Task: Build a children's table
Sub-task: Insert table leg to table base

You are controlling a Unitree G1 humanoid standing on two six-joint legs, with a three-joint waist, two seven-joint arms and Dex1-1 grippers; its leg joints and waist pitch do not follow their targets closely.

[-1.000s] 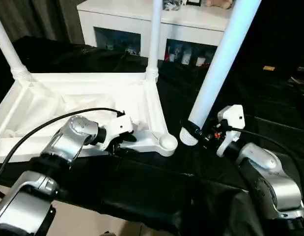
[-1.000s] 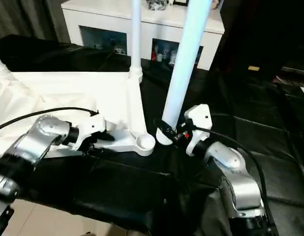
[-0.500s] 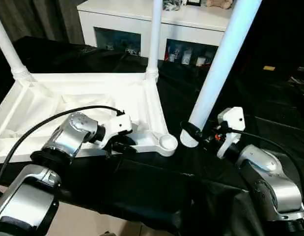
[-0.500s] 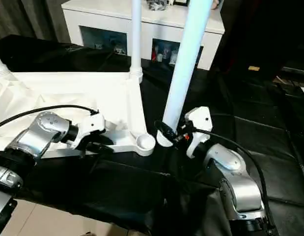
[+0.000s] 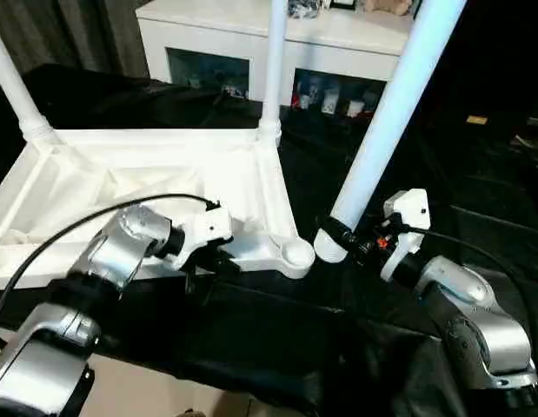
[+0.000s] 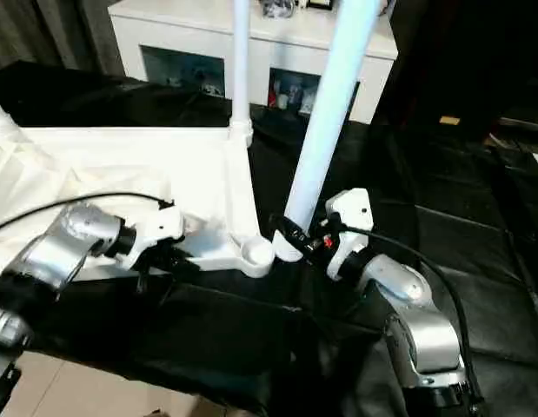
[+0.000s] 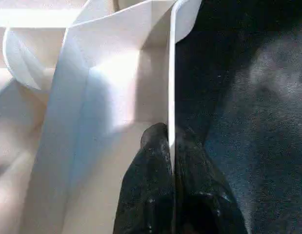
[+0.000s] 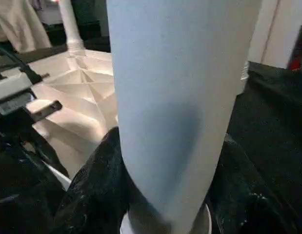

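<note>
L gripper (image 5: 209, 261) just went from half-spread to pinched: a sec ago your fingers stood apart at the near rim of the tabletop (image 5: 156, 187), now both fingers (image 7: 151, 165) are pressed onto the thin rim wall, one each side, per L wrist view. So you've got the flipped top clamped, and it looks braced for leg insertion. Top itself hasn't shifted.

R gripper (image 5: 348, 244) unchanged: fingers around the fat lower end of the loose leg (image 5: 386, 122), about half-spread and closed on it. Leg tilts up and away from the gripper, top end leaning to the R.

Where stuff sits vs. grippers:
- Empty corner socket (image 5: 296, 253) is just to the R of L gripper, on the same near rim, and just L of the leg's base. Base is close beside the socket but apart, not over it yet.
- Two fitted legs, far-L one (image 5: 15, 87) and far-R one (image 5: 273, 65), stand upright well beyond L gripper at the far corners.
- White cabinet (image 5: 251, 39) well behind everything.

Judgement: two legs in, third is in hand, seating not yet done. Next needs the base shifted L over the socket and the leg tipped upright.
</note>
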